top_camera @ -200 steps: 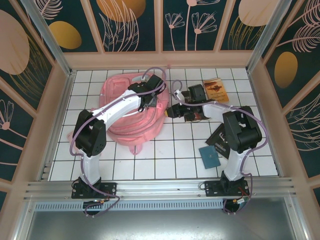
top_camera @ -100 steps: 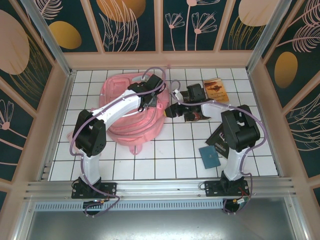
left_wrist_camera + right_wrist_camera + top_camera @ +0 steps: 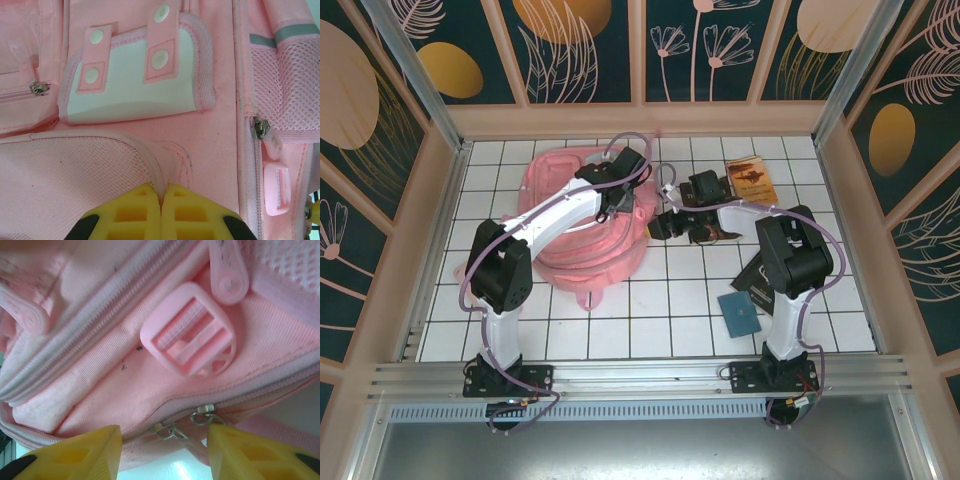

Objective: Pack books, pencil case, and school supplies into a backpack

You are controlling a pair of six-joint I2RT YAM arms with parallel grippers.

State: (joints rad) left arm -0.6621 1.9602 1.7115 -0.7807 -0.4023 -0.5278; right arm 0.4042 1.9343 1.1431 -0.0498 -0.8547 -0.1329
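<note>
While the pink backpack (image 3: pixel 605 255) lies flat on the left-centre part of the white tiled table (image 3: pixel 660 320), the left arm reaches over it from the near-left corner. The left gripper (image 3: pixel 161 192) is down on the pack's front. Its yellow fingers are pressed together, and a piped edge of the mesh fabric runs up to the line where they meet. Whether the cloth is really pinched there, I cannot tell. A white flap pocket (image 3: pixel 135 75) with pink snap tabs is just beyond the fingers.

More to the right, the right gripper (image 3: pixel 164 435) is at the right edge of the backpack. Its jaws stand apart and hold nothing. Two metal zipper pulls (image 3: pixel 172 431) hang between them, and a pink plastic buckle (image 3: pixel 189 336) lies just above.

The books are on the tiles at the right, apart from the backpack: an orange-brown book (image 3: pixel 751 180) at the far side, a black book (image 3: pixel 752 283) partly under the right arm, and a dark teal one (image 3: pixel 738 313) just in front of it.
</note>
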